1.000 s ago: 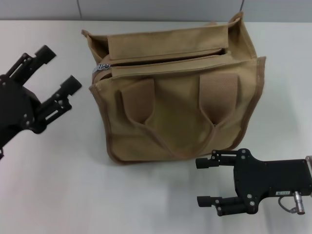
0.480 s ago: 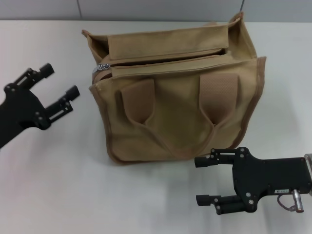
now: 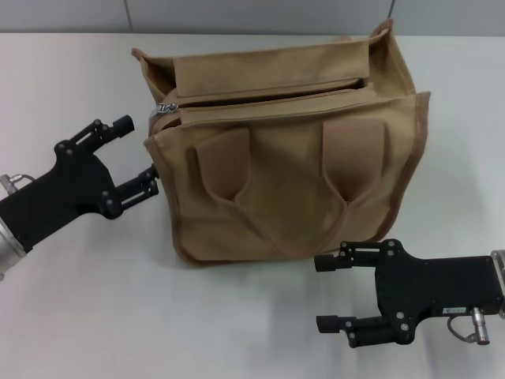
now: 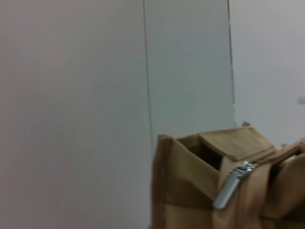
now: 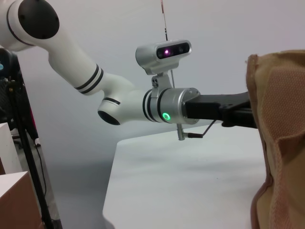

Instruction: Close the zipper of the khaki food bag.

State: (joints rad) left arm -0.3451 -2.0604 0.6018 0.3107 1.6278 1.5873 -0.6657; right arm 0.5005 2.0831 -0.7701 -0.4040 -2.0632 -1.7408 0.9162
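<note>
While the scene is taken largest first, the labels run as follows.

Tabletop [image 3: 95, 316]: pale white surface filling nearly the whole head view, with a grey wall strip along the top edge.

Khaki food bag [image 3: 284, 197]: boxy tan canvas tote standing in the centre and upper centre of the head view, darker piping along its edges, two strap handles lying flat on the side facing the camera. Its end also shows at the lower right of the left wrist view [image 4: 190, 191] and at the right edge of the right wrist view [image 5: 281, 143].

Right end effector [image 3: 331, 292]: lower right of the head view, just below the bag's lower right corner and apart from it; fingers spread, pointing toward frame left.

Left end effector [image 3: 138, 151]: left of centre in the head view, fingers spread, pointing at the bag's left end; the lower fingertip sits just beside the bag's edge, contact not clear.

Zipper [image 3: 268, 99]: runs along the bag's top, with a dark gap showing along most of its length.

Pull tab [image 3: 166, 108]: small silver piece at the zipper's left end in the head view, just above the left end effector; hanging down in the left wrist view [image 4: 231, 186].
</note>
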